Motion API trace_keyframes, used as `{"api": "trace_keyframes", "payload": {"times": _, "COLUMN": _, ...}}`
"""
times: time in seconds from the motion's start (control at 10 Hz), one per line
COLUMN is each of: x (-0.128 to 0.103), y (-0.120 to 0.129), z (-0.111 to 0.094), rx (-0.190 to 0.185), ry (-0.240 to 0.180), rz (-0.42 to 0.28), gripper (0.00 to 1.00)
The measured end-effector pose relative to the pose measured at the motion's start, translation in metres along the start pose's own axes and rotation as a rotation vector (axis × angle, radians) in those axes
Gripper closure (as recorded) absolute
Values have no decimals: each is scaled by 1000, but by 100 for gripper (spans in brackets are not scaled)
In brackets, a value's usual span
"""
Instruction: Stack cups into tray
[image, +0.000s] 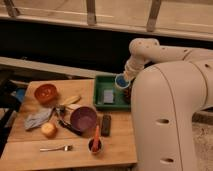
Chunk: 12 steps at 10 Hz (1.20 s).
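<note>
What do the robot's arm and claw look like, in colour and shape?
The arm is smooth, off-white, made of thick rounded segments with bulging joints; no cables show, only a few small dark dots. The body shell matches, with small dark oval holes. The claw, at the cup and the green tray, is mostly hidden.

We see one cup (120, 82), small and round, whitish outside and bright blue within, its open mouth tilted up towards us. It is near the middle of the tray's far side, right at the tip of the gripper (124, 78), which reaches down over that same side. Whether the cup rests in the tray or hangs just above it, we cannot tell. The tray (98, 95) is green and rectangular, with raised sides and a flat rim, and it lies flat.
</note>
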Motion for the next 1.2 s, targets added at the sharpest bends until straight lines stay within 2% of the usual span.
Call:
{"api": "trace_keyframes", "payload": {"times": 0.3, "x": -1, "y": 2, "z": 1, "rx": 0, "ry": 2, "rz": -5, "gripper": 100}}
{"api": "trace_keyframes", "payload": {"times": 0.4, "x": 2, "y": 2, "z": 3, "rx": -2, "ry": 17, "rz": 3, "gripper": 100}}
{"api": "trace_keyframes", "payload": {"times": 0.7, "x": 37, "y": -11, "z": 27, "rx": -13, "ry": 106, "rz": 54, "gripper": 100}}
{"api": "trace_keyframes", "payload": {"times": 0.9, "x": 57, "y": -14, "z": 41, "rx": -36, "ry": 165, "rz": 68, "gripper": 100}}
{"api": "trace_keyframes", "payload": {"times": 1.2, "x": 64, "y": -2, "z": 45, "rx": -72, "ry": 204, "rz": 43, "gripper": 100}}
